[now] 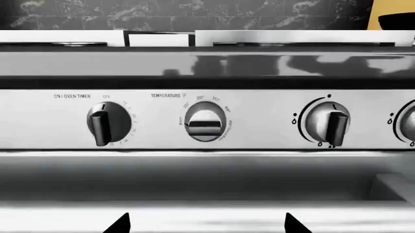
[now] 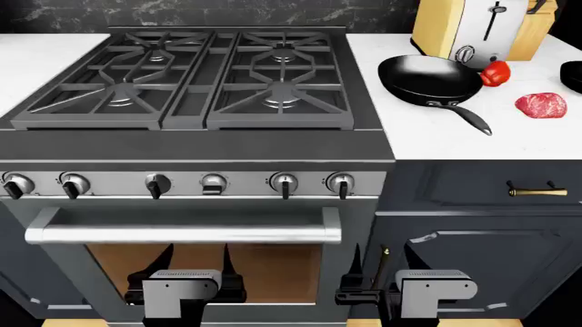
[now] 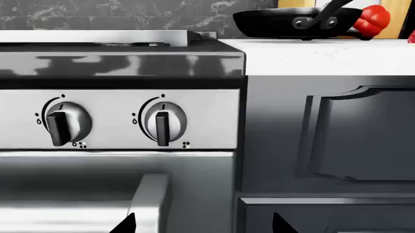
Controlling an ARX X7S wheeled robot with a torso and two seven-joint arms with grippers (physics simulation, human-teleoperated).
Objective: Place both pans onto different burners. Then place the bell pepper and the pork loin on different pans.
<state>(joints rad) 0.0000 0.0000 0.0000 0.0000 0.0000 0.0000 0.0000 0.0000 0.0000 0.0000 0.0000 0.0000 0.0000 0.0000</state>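
Both grippers hang low in front of the oven door, empty and with fingers spread: the left gripper (image 2: 191, 262) below the oven handle (image 2: 182, 230), the right gripper (image 2: 386, 262) by the seam between oven and cabinet (image 2: 482, 231). Above them runs the row of control knobs (image 2: 283, 182), then the steel stove with four bare burners (image 2: 280, 101) under dark grates. Further back and to the right, on the white counter (image 2: 427, 139), sits the wide glossy pan (image 2: 429, 78), its long thin handle (image 2: 465, 116) pointing toward the robot; it looks rigid and fairly light, and the handle seems the natural place to grip. A red bell pepper (image 2: 495, 73) rests just beside the pan's right rim, smooth and likely slippery. Nearby lies the pork loin (image 2: 541, 105), probably soft and yielding. At the right edge, a dark sliver (image 2: 573, 75) may be the second pan, mostly out of view.
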